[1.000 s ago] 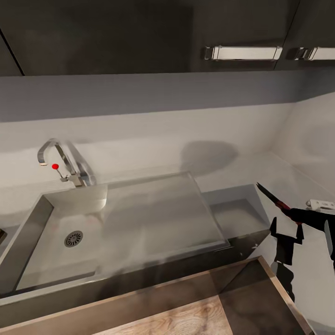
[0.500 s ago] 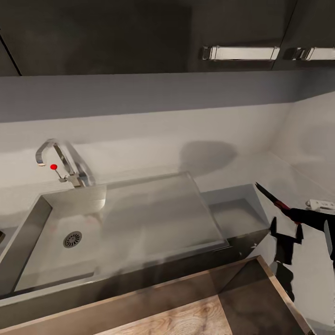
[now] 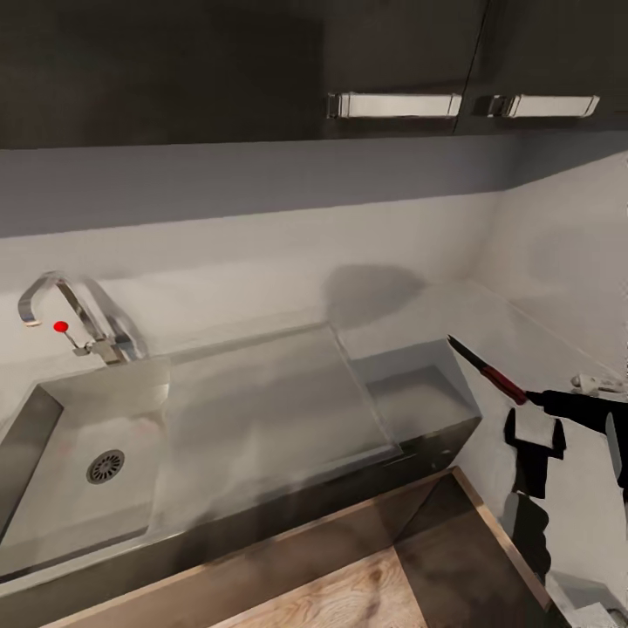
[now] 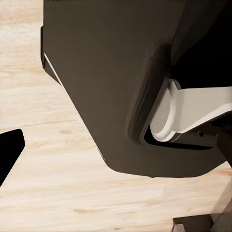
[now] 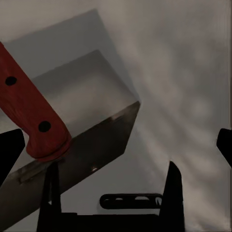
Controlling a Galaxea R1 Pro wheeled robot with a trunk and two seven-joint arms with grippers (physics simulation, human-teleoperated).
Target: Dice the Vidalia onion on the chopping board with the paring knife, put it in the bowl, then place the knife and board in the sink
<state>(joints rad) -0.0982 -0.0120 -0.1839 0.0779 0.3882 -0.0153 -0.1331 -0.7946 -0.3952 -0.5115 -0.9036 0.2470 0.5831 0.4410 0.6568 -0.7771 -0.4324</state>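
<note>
While the robot faces the kitchen run, we record the countertop [image 3: 488, 323] as the largest surface, grey and running along the far wall and turning down the right side. Set into it is the sink [image 3: 262, 392]: the basin with its round drain [image 3: 105, 467] lies at the left, the flat drainboard occupies the middle, and the chrome tap [image 3: 74, 318] with red knob stands at the far left rim. A white item [image 3: 597, 381] rests on the counter at the far right; we cannot identify it.

The right gripper [image 3: 534, 403] sits at the right, over the counter beside the sink's right end. Its fingers are wide open, with the paring knife's red handle [image 5: 31, 116] free of them. The blade points away from the gripper, up and to the left, towards the far wall. The left wrist view shows a dark body over pale wooden floor; we cannot tell whether the left gripper is apart or together.

We judge the step in hand to be depositing the knife. The sink lies to the left of the right gripper, the drainboard nearer and the basin well beyond it. The knife's long axis runs roughly towards the far left, and the right arm is the nearer one.
</note>
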